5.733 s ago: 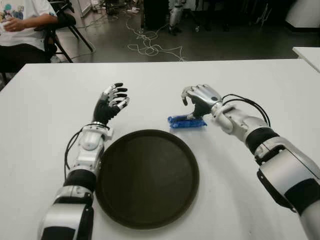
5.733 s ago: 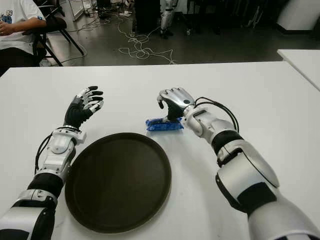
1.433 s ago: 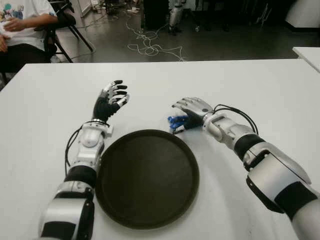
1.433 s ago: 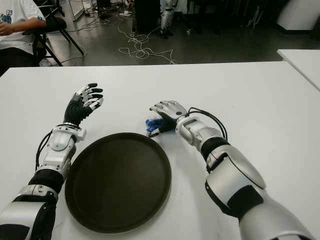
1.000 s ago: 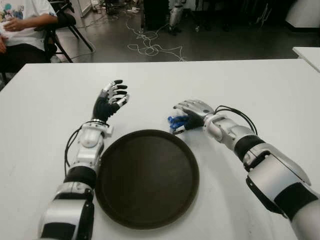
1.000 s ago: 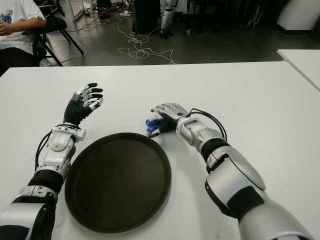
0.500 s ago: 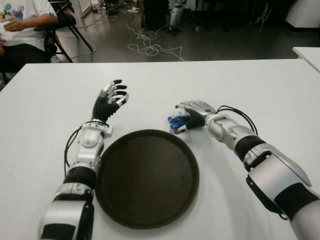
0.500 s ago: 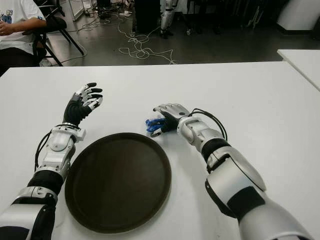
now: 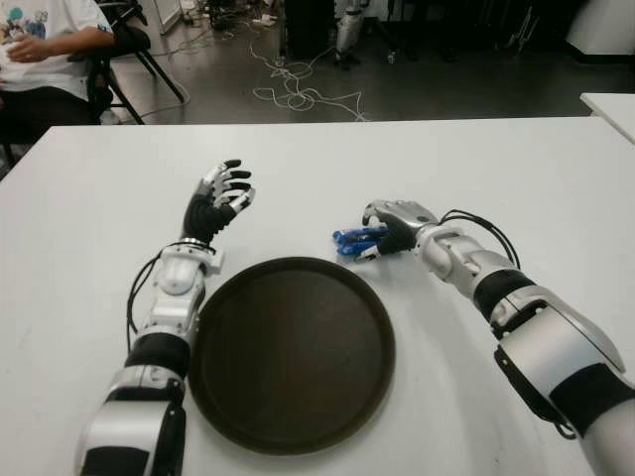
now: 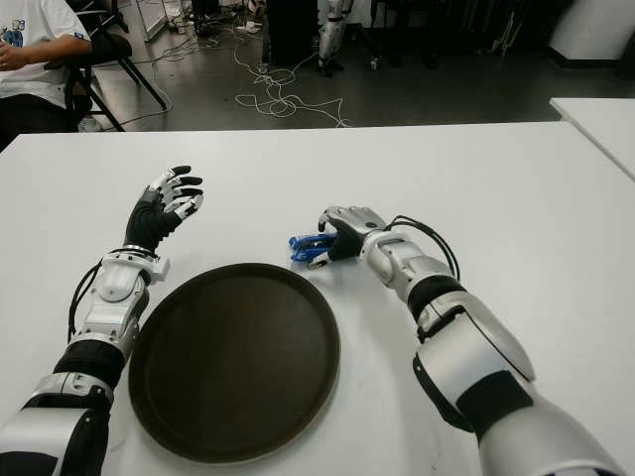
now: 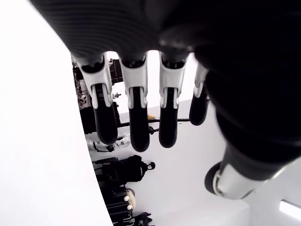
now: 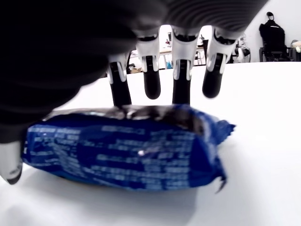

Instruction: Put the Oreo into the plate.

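The Oreo is a blue packet on the white table, just past the far right rim of the dark round plate. My right hand is curled round the packet's right end, and the left end sticks out toward the plate. In the right wrist view the fingers reach down behind the Oreo and the thumb sits at its near side, with the packet low against the table. My left hand is raised and open beyond the plate's far left rim, holding nothing.
A seated person and a chair are at the back left, past the table edge. Loose cables lie on the floor behind. A corner of a second white table shows at the right.
My right hand came down over the packet, then curled tighter round its right end and drew slightly to the right. The left hand has stayed raised and open.
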`<control>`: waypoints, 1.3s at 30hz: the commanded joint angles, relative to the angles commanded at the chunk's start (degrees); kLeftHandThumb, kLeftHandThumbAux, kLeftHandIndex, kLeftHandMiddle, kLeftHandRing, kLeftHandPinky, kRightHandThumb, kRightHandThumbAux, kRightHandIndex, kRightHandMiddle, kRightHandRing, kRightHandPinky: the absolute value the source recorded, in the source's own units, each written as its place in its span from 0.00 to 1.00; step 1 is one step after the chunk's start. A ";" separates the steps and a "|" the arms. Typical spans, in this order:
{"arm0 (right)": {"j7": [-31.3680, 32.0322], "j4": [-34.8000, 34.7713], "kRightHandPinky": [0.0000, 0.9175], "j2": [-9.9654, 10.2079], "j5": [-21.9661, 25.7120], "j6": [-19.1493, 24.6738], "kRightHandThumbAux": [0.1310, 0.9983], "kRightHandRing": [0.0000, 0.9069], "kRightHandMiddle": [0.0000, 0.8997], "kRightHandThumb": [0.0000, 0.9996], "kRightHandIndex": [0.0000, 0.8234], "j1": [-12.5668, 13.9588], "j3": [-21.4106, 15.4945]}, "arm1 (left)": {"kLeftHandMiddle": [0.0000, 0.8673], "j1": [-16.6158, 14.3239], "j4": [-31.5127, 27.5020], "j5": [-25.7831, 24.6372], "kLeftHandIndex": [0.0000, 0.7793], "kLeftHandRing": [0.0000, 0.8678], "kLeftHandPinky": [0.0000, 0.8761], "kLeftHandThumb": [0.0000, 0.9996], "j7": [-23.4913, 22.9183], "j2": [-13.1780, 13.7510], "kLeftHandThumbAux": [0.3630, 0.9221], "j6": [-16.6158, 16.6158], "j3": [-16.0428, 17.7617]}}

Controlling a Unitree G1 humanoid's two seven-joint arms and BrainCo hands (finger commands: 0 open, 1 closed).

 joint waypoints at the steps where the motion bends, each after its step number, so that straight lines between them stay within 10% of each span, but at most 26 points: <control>1: 0.02 0.02 0.21 -0.06 0.05 0.04 0.40 0.25 0.27 0.00 0.27 -0.03 -0.11 | 0.32 0.01 -0.05 0.05 0.25 0.30 0.32 0.22 0.00 0.03 0.65 0.11 -0.02; 39: -0.23 -0.19 0.22 -1.34 -0.10 -0.62 0.42 0.25 0.26 0.00 0.26 -0.46 -0.21 | 0.32 0.76 -2.25 -0.58 0.25 0.30 0.32 0.24 -0.46 -0.59 0.68 1.76 -0.05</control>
